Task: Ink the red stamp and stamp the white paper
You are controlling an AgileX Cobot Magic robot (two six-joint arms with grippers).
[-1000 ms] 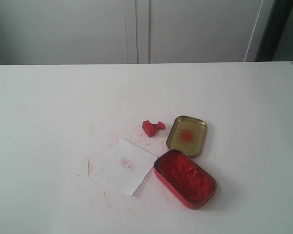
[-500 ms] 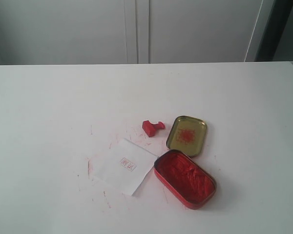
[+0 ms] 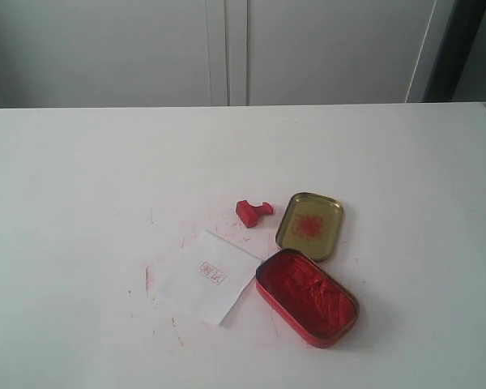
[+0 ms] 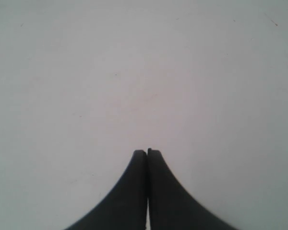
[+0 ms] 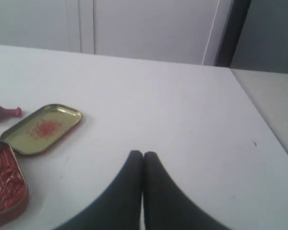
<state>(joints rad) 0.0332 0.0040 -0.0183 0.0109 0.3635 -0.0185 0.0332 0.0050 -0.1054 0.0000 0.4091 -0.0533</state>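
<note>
Right wrist view: the red stamp (image 5: 2,113) is being seen on its side past the gold lid (image 5: 42,128), handle towards it, well apart from the clenched, empty right gripper (image 5: 143,153), judged nearer than the clenched left gripper (image 4: 147,151).

No text, label, brand or number can be read in any of the views. The one sign is a small red square imprint (image 3: 212,272) stamped near the middle of the white paper (image 3: 188,285), seen in the exterior view. It is a thin red frame with fine red strokes inside, set at the same slant as the sheet, and the strokes are too small and faint to make out as characters.
</note>
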